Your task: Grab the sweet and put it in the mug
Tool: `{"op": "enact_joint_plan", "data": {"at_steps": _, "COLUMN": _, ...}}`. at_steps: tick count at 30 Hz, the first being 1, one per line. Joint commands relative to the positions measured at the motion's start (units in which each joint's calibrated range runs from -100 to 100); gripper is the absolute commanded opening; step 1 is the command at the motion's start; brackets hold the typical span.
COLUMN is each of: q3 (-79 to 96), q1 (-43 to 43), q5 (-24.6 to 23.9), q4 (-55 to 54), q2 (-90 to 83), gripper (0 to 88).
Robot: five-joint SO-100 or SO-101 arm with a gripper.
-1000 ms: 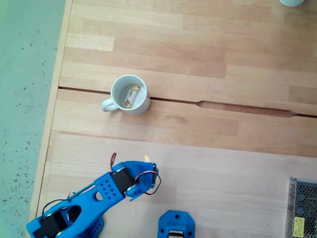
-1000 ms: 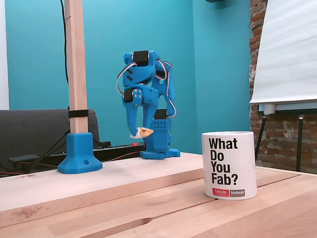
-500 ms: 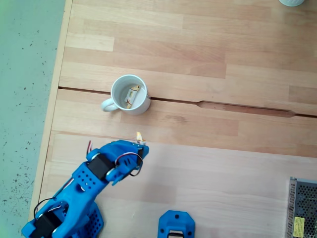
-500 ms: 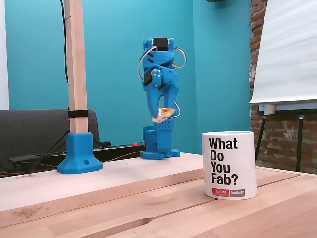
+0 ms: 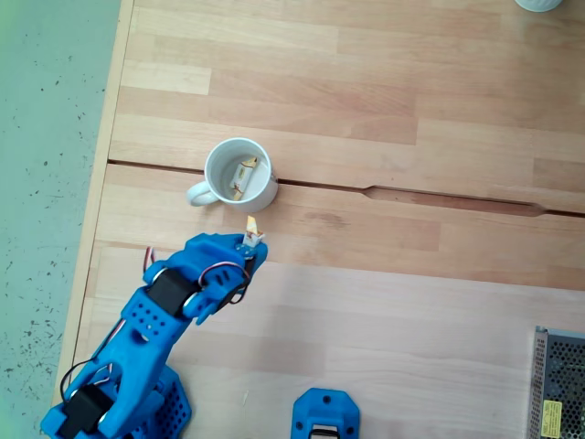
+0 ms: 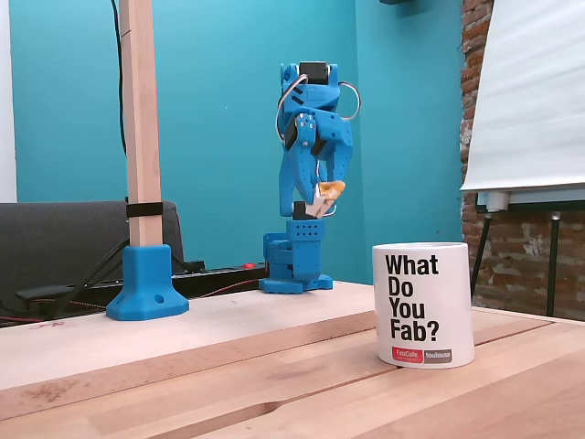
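The sweet [image 5: 250,226] was held between the fingers of the blue gripper [image 5: 249,236], which was closed on it. In a fixed view from above, the yellow-orange end of the wrapper stuck out past the fingertips toward the mug [image 5: 239,175]. The sweet was near the lower rim of the mug but apart from it, over the bare wooden table [image 5: 411,302].

In a fixed view from the side, the gripper [image 6: 322,199] was seen raised well above the table [image 6: 183,352], with the sweet [image 6: 326,194] clamped at its tip, higher than the rim of the mug [image 6: 423,304]. The arm stood upright behind the mug in this view, and the black words "What Do You Fab?" were printed on the mug's white wall.

Inside the mug, a second sweet [image 5: 241,173] was seen lying on the pale bottom. The mug stood on a dark seam of the table, with its loop handle pointing to the lower left in the view from above.

A wooden post in a blue base [image 6: 146,283] stood to the left of the arm in the side view.
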Motion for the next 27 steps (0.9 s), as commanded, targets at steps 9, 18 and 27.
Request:
{"op": "enact_joint_plan", "data": {"at_steps": 9, "q3": -4.1, "q1": -1.4, "q5": 0.1, "q4": -11.5, "q2": 5.3, "gripper": 0.0}}
{"op": "enact_joint_plan", "data": {"at_steps": 18, "q3": -4.1, "q1": -6.9, "q5": 0.1, "q4": -19.4, "q2": 5.0, "gripper": 0.0}}
{"op": "enact_joint_plan", "data": {"at_steps": 27, "q3": -3.9, "q1": -10.4, "q5": -4.8, "q4": -20.3, "q2": 5.5, "gripper": 0.0}}
